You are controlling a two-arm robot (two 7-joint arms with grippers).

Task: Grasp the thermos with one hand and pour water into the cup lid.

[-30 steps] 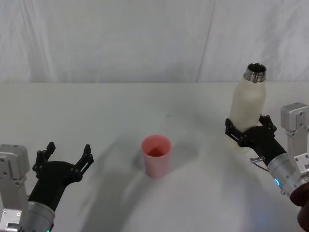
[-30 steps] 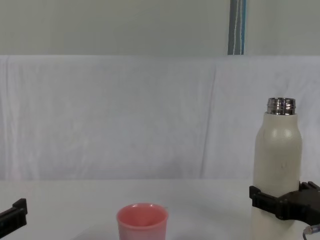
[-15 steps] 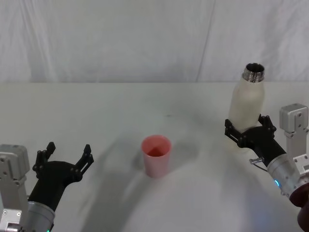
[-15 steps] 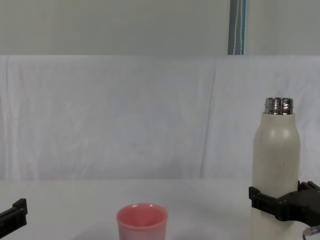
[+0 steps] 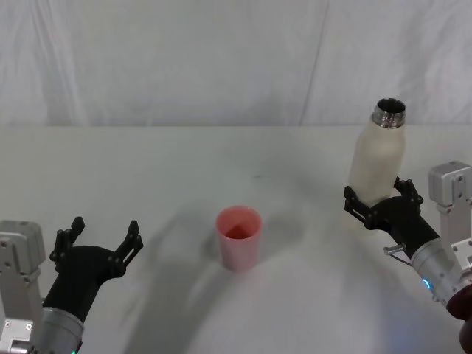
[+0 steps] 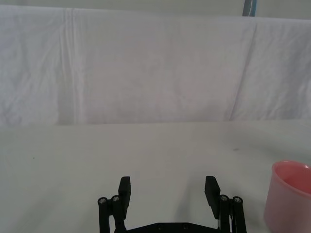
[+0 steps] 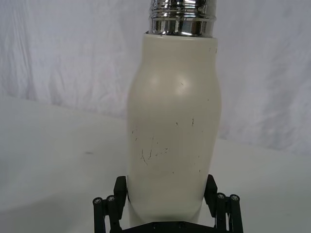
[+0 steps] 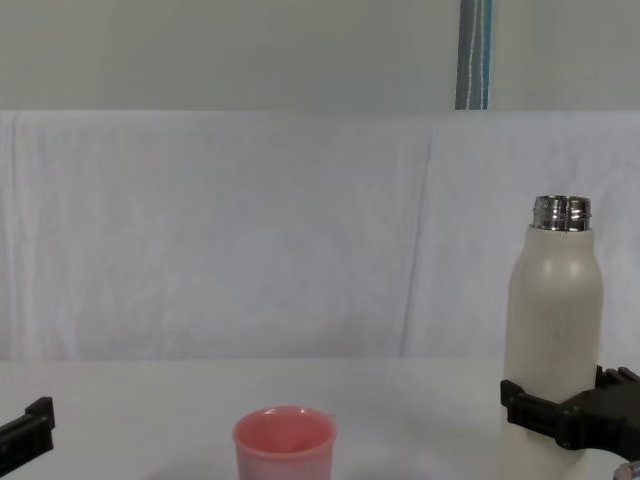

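The cream-white thermos [image 5: 377, 153] stands upright at the table's right side, its steel neck uncapped. My right gripper [image 5: 380, 203] is open around the thermos [image 7: 173, 136] low on its body, one finger on each side. In the chest view the thermos [image 8: 552, 340] rises well above the right gripper [image 8: 565, 418]. The pink cup lid [image 5: 238, 237] stands upright mid-table, to the left of the thermos, apart from both grippers. It also shows low in the chest view as the cup lid [image 8: 285, 442]. My left gripper [image 5: 102, 242] rests open near the front left; the cup lid [image 6: 288, 198] lies off to its side.
A white cloth hangs as a backdrop behind the table. Bare table surface lies between the cup lid and the thermos and around the left gripper [image 6: 167, 194].
The right gripper around the thermos has drawn slightly back toward me and to the right. The left arm and the cup lid have stayed still.
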